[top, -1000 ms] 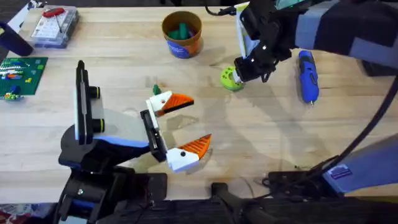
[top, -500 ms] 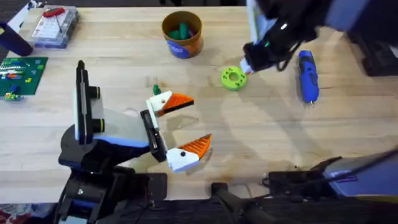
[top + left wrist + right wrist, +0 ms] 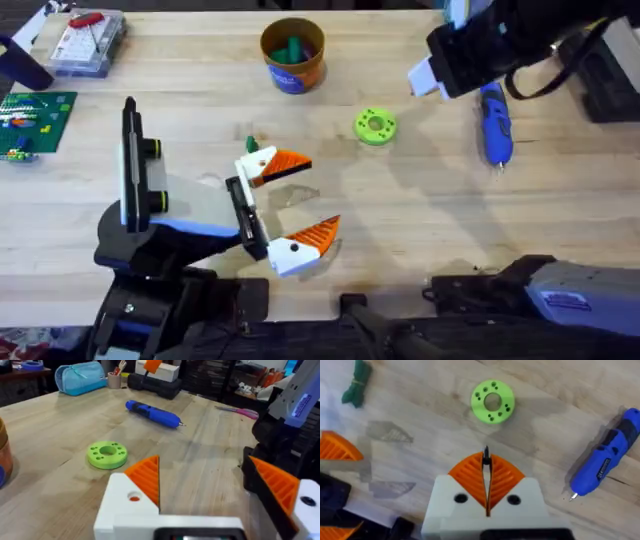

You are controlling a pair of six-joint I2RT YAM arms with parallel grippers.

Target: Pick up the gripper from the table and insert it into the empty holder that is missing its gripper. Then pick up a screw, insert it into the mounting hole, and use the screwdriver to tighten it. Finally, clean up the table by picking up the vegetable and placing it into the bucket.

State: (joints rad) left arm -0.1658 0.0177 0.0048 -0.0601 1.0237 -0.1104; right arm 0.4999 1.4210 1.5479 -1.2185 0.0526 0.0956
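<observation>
On table, green ring: loose, between bucket (image 3: 293, 55) and screwdriver (image 3: 495, 122).
Right claw (image 3: 486, 480): pads pressed together, empty, raised above.
Left claw (image 3: 285, 205): parted, empty.
Advice: spread, centre, descend, grip rim.

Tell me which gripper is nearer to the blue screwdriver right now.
The right gripper. It is raised above the table just beside the screwdriver, near its far end. The left gripper sits well across the table from it, beyond the green ring.
</observation>
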